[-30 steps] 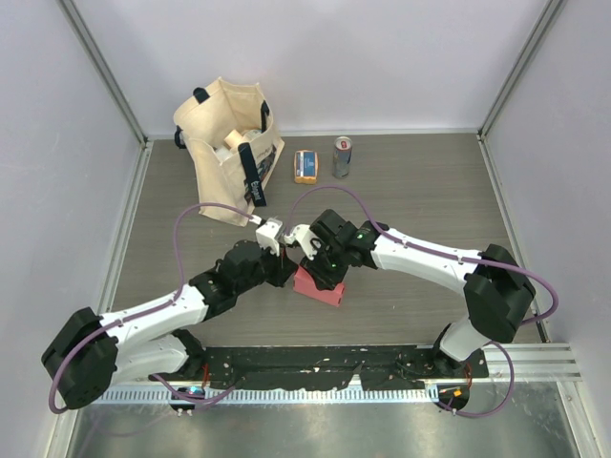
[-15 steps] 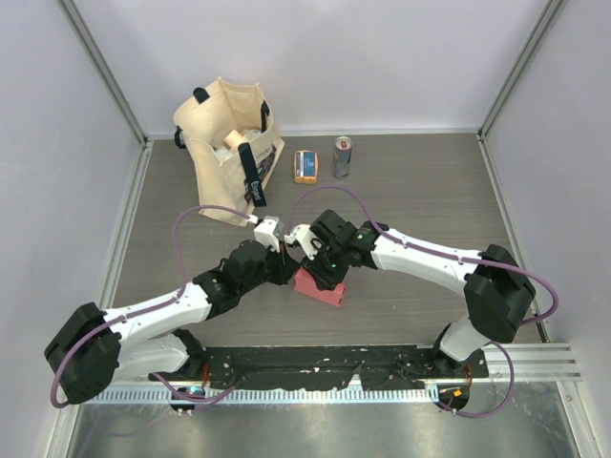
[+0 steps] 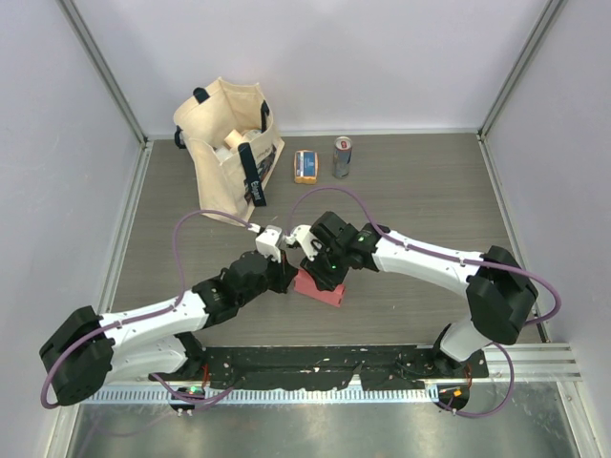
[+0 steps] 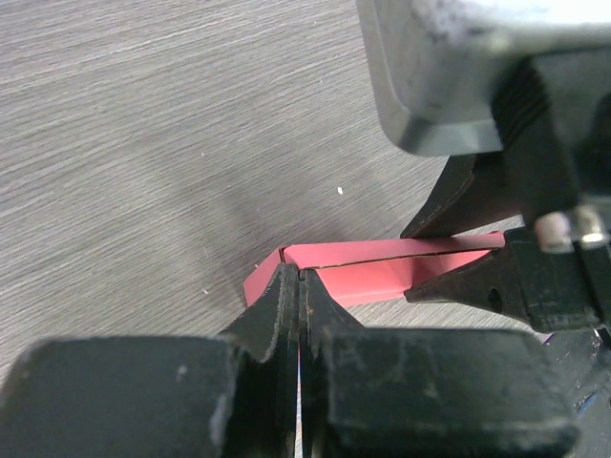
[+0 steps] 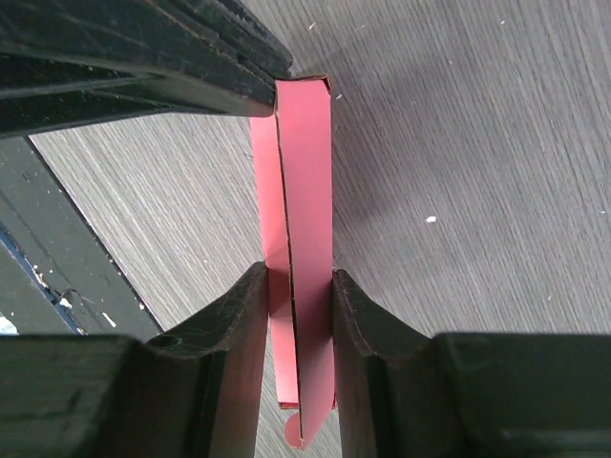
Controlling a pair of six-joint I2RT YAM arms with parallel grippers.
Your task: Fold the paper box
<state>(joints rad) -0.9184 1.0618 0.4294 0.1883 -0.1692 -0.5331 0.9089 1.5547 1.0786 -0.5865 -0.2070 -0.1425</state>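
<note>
Paper box [image 3: 321,289]: pinkish-red, a low block held above the worktop [image 3: 430,191], near its middle, between the two arms. Right tool [image 5: 298,286]: jaws narrow, clamped on the box's two long faces. Left tool [image 4: 299,286]: jaws pressed together, tips touching one end of the box; whether a flap is pinched cannot be told. At the back, well apart: beige tote bag [image 3: 229,148], orange packet [image 3: 305,166], can [image 3: 342,156].

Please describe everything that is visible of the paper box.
The paper box is pinkish-red, plain thin card. It forms a low narrow block with a seam along its top face and a rounded tab at one end. It is held above the grey wood-grain table. The right gripper clamps its long sides, and the shut left gripper touches one end corner.
</note>
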